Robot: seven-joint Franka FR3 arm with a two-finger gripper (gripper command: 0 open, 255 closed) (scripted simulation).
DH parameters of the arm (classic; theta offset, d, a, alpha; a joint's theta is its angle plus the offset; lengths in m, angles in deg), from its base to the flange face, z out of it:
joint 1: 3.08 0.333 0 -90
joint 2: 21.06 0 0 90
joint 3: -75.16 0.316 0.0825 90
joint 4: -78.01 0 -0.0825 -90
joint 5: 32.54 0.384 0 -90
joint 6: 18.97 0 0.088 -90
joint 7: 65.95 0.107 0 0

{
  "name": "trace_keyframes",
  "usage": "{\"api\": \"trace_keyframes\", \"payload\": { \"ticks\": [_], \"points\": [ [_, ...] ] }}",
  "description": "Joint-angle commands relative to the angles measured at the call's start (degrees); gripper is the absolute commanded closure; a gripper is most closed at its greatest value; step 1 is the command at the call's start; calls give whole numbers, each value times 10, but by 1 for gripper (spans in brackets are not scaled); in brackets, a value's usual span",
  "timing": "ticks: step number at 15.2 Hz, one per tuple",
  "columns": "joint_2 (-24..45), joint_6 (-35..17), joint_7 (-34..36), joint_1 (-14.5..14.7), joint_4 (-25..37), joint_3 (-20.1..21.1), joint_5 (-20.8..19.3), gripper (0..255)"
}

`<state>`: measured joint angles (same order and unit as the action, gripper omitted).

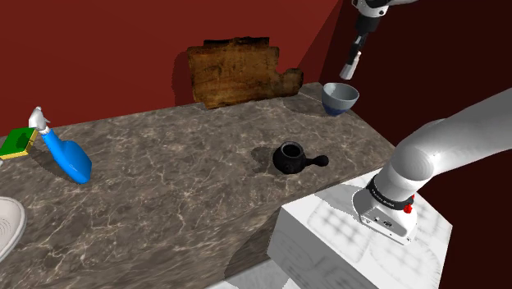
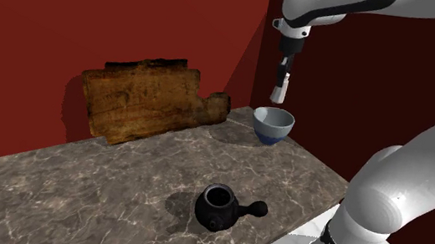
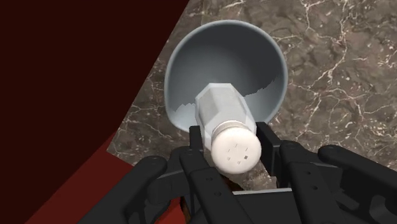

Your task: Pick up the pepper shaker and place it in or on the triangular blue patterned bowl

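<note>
My end effector [image 3: 230, 141] is closed to a narrow gap and clasps the pepper shaker [image 3: 221, 109], one finger on each side just under its white, perforated cap. The pale faceted body hangs down past my fingertips, in the air and touching nothing else.

I judge it light, stiff and hard. The flat facets give my fingers something square to bear on, but the surface looks smooth and may slip under a loose squeeze. Because I hold it near the top, the body could swing if I move sharply. A grip lower on the facets would be steadier.

Below the shaker, only slightly apart from it, the bowl [image 3: 191, 60] opens upward. Its inside is grey-blue, and the shaker sits over its mouth, toward one rim. The bowl also looks hard, so a drop could chip either piece.

The bowl stands on the marbled table [image 3: 331, 63], close to the corner by the red wall [image 3: 76, 83].
</note>
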<state>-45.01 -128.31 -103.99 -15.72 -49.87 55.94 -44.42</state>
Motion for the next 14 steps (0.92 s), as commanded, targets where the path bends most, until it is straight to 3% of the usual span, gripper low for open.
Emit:
{"api": "trace_keyframes", "payload": {
  "ticks": [1, 11, 14],
  "points": [
    [1, -15, 1, -1, -14, -2, -1, 255],
    [16, -94, 5, -3, -78, -12, -7, 255],
    [16, -94, 5, -3, -78, -12, -7, 255]
  ]
}}
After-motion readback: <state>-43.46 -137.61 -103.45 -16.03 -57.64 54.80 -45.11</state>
